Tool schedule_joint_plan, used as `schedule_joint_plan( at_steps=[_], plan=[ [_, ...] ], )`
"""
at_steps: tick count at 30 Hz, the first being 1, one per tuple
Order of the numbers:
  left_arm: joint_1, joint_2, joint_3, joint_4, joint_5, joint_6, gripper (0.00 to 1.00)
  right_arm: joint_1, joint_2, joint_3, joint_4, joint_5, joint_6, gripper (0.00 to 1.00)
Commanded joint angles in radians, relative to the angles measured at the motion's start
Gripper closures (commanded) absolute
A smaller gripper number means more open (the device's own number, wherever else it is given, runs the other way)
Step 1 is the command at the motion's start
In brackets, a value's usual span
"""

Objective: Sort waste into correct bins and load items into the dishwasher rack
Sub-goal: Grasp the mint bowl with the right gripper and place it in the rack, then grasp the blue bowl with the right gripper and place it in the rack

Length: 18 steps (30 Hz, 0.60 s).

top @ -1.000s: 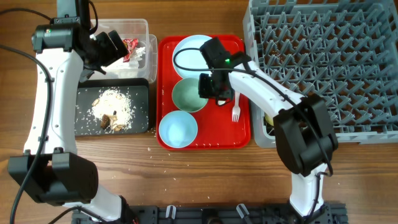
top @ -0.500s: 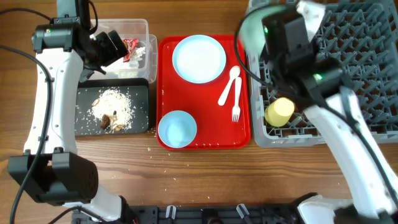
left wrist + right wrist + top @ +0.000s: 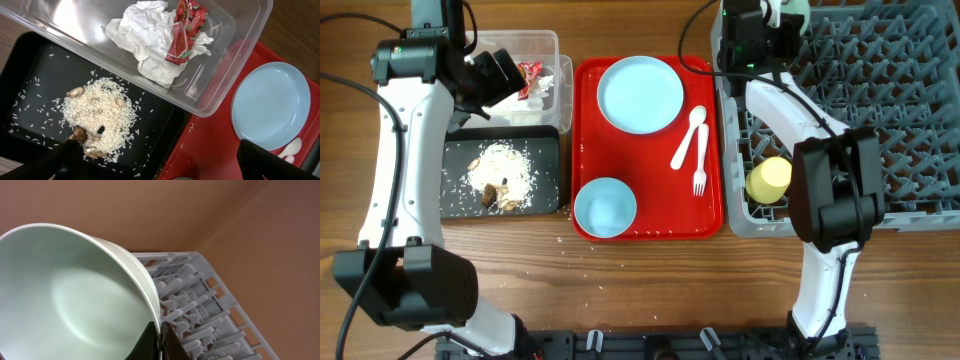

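- My right gripper (image 3: 161, 345) has its fingers pinched on the rim of the mint-green bowl (image 3: 75, 305), which is tilted above the dishwasher rack (image 3: 880, 110).
- A second ago that bowl sat on the red tray (image 3: 710, 215) between the pale blue plate (image 3: 640, 93) and the light blue bowl (image 3: 605, 206). It is now at the rack's far left corner.
- With the arm gone from the tray, the white spoon (image 3: 688, 138) and fork (image 3: 701, 160) both show, side by side.
- The yellow cup (image 3: 769, 180) lies in the rack's near left corner.
- My left gripper (image 3: 498, 75) hasn't moved: its fingers are spread wide over the clear tub (image 3: 545, 45), which holds the tissue (image 3: 142, 45) and the red wrapper (image 3: 185, 30).
- The food scraps (image 3: 102, 117) lie in the black tray (image 3: 455, 205).
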Motion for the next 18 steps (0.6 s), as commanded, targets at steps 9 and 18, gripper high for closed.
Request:
schedule_joint_plan(
  at_steps=[9,18],
  plan=[
    [0.002,-0.012,0.01,0.0,-0.01,-0.01,0.0,0.137,-0.021,0.008,-0.148,-0.075,-0.018,0.5],
    [0.002,-0.012,0.01,0.0,-0.01,-0.009,0.0,0.206,-0.292,0.008,-0.561,-0.435,0.303,0.46]
  ],
)
